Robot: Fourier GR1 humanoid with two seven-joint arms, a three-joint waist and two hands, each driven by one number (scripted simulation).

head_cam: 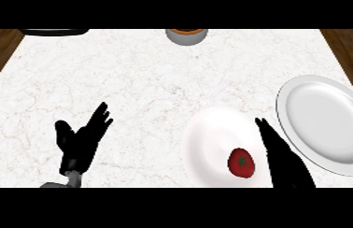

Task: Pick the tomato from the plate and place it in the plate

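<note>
A red tomato [241,162] with a green stem lies on the near right part of a white plate [210,143]. A second, larger white plate [318,122] lies at the right edge of the counter, with nothing on it. My right hand [279,154] stands just right of the tomato, fingers straight and pointing away, over the gap between the two plates. It does not hold the tomato. My left hand [81,140] rests open at the lower left, fingers up, far from both plates.
A grey cup [185,35] with a brown inside stands at the far edge of the marble counter. A dark object [52,32] shows at the far left corner. Wooden floor flanks the counter on both sides.
</note>
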